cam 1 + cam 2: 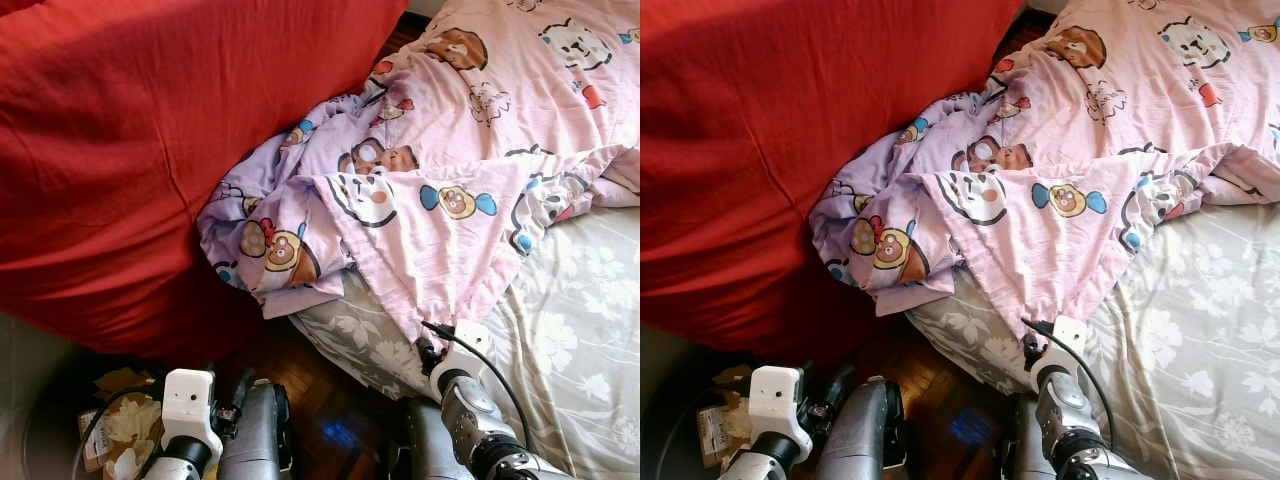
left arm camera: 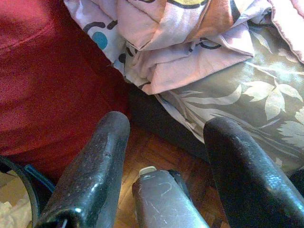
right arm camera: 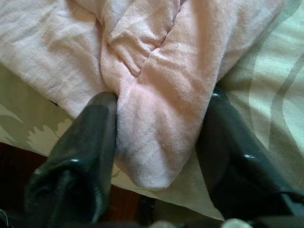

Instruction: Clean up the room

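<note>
- Right gripper (image 3: 159, 137) sits at the bed's near edge, its fingers (image 3: 80, 152) spread around a fold of the pink cartoon blanket (image 1: 470, 150), not visibly pinching it.
- Left gripper (image 2: 166, 156) hangs empty, fingers apart, over the wooden floor (image 2: 156, 152).
- The blanket lies rumpled across the floral sheet (image 1: 580, 340), against a red cushion (image 1: 150, 130).
- No readable writing.

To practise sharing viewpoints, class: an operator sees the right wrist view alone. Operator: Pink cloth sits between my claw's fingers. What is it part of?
Observer: A pink cartoon-print blanket, crumpled across the bed's floral sheet. Your right claw straddles its nearest corner at the bed edge.
Operator: What lies beyond it on my left?
Observer: A big red cushion. The blanket bunches against it.
Operator: And the other arm?
Observer: The left claw is open, low above the wooden floor between cushion and bed.
</note>
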Robot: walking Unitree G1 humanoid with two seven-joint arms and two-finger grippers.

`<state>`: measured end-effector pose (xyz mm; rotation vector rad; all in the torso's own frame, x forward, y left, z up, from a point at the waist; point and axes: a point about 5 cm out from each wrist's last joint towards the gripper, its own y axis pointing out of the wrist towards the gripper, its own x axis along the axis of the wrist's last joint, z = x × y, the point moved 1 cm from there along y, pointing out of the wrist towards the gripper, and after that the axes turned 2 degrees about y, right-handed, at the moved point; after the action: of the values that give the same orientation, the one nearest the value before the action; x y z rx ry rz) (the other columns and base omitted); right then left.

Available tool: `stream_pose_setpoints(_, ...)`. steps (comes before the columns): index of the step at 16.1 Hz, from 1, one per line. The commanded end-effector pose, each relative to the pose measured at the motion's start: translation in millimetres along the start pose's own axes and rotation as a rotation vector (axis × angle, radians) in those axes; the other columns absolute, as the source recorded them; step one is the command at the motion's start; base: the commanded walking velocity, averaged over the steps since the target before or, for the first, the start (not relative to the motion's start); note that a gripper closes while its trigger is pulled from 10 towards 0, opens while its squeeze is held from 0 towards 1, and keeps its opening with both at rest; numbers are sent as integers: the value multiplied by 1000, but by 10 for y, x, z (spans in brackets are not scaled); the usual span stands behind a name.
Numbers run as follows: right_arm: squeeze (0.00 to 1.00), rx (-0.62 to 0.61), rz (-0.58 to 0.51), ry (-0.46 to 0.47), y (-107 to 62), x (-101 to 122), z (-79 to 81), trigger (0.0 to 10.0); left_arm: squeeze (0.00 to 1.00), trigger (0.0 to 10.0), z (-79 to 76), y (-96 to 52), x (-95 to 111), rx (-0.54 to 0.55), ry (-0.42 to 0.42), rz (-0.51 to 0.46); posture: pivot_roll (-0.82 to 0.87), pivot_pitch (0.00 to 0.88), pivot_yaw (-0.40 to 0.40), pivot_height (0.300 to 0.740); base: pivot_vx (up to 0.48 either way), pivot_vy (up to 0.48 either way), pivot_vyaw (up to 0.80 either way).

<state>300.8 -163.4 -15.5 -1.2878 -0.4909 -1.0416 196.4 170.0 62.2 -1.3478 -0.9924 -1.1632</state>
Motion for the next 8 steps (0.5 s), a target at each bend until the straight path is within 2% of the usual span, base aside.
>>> stream_pose_setpoints(1,0,5,55,0,-42,-181,-5,0,0,10000,32,-45,-62,13,2,37,184,301,37,630,0,0,0)
stream_pose_setpoints(8,0,14,64,-9,-47,-204,12,0,0,10000,16,25,-51,5,11,28,181,272,35,630,0,0,0)
